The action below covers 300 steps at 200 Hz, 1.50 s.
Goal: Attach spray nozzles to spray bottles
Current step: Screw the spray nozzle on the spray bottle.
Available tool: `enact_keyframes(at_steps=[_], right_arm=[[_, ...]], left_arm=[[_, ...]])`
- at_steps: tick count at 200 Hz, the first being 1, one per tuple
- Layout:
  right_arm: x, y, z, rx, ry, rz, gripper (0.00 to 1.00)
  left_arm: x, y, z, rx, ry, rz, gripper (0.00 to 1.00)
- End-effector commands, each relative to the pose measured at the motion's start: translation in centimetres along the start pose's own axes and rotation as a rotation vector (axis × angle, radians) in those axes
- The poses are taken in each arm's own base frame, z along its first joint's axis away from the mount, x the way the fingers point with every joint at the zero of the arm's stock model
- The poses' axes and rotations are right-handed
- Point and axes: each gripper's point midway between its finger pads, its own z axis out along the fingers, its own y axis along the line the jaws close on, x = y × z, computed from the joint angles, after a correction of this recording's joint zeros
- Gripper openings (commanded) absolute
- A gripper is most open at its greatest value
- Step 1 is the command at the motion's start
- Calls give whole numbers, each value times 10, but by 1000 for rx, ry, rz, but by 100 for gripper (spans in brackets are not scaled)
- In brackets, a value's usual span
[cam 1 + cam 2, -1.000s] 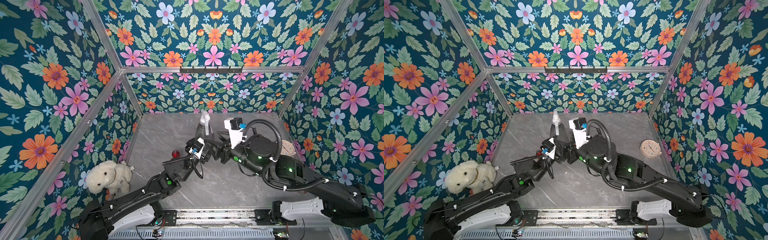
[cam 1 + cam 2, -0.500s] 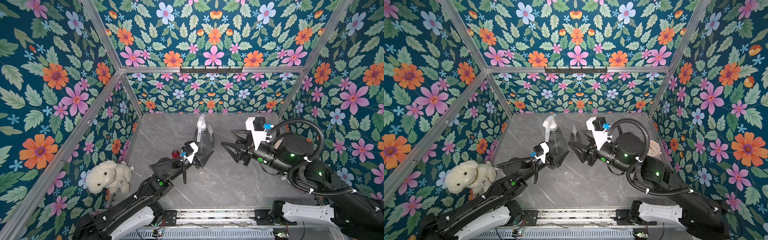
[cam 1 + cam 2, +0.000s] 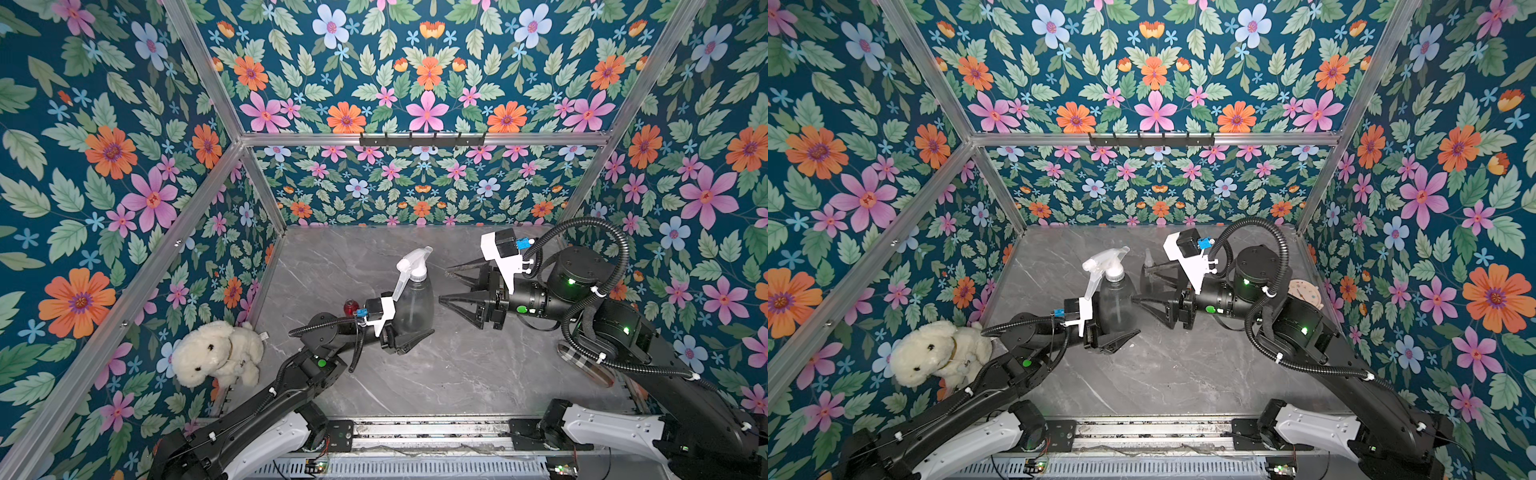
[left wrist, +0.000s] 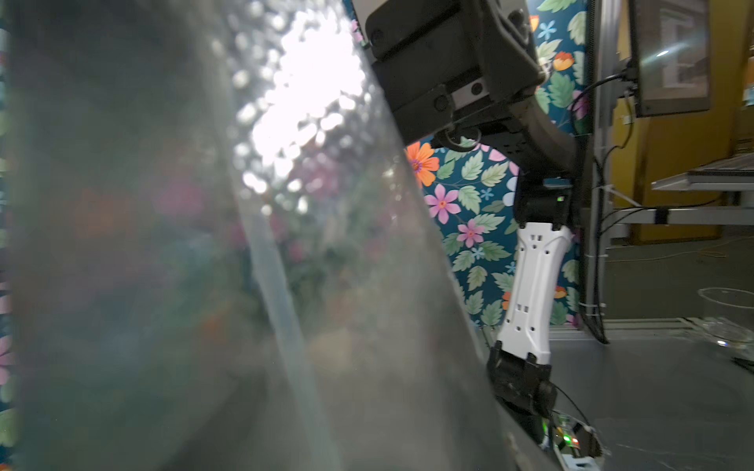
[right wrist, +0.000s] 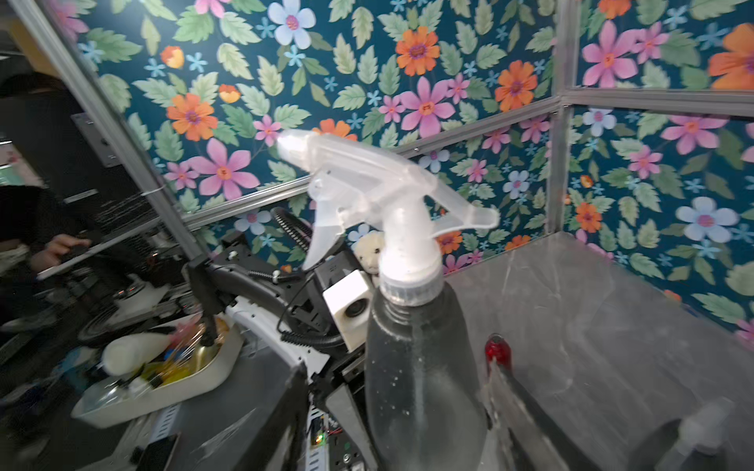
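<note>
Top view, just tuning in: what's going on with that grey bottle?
The left gripper grips the smoky-grey cone bottle upright, with a whitish trigger nozzle seated on its neck. The right gripper stands open and empty beside it, fingers pointing at it. The small red bottle stands apart, behind the left wrist.

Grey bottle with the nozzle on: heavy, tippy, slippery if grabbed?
Likely light: the grey bottle is see-through, with no liquid line visible. Probably fairly stable on its wide base, though the trigger nozzle sits high. The smooth tapered wall could slip in the left fingers.
</note>
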Motion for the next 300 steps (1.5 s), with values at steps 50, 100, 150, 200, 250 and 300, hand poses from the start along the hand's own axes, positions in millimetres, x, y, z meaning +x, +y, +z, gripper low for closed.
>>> enact_keyframes(at_steps=[50, 100, 150, 200, 250, 300], right_arm=[[-16, 17, 8, -214, 0, -32, 73], [-18, 21, 15, -279, 31, -26, 72], [-20, 16, 20, -260, 36, -16, 56], [-16, 10, 21, -232, 39, 2, 27], [-3, 2, 28, -143, 48, 12, 15], [29, -13, 47, -2, 110, 46, 15]], left_arm=[[-17, -35, 3, 256, -56, -61, 0], [-13, -38, 4, 289, -43, -75, 0], [-8, -37, 6, 294, -26, -84, 0], [-5, -31, 8, 258, -16, -83, 0], [-9, -7, 8, 92, -36, -57, 0], [-16, 24, 9, -92, -32, -17, 0]])
